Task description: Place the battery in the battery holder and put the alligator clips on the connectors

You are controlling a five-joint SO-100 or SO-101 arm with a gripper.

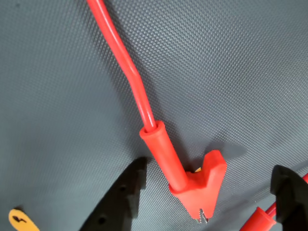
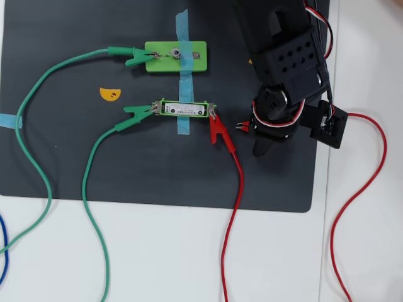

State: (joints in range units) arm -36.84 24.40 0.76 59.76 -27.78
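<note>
Gripper [image 1: 204, 192] jaws spread, grasping nothing, straddling the red alligator clip [image 1: 199, 185] lying loose near the battery holder's [image 2: 184, 109] right-end connector in the overhead view.

Red alligator clip [image 1: 195, 180] on red wire, bright green battery holder [image 2: 184, 109], blue tape [image 2: 183, 69], dark woven-textured mat [image 2: 157, 170]

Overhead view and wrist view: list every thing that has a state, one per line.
battery: seated in the battery holder.
green clip: on the holder's left end.
red clip: at the holder's right end, released.
second green clip: on the wider green block.
second red clip: lies loose under the arm.
gripper: fingers open, astride the second red clip.
</note>
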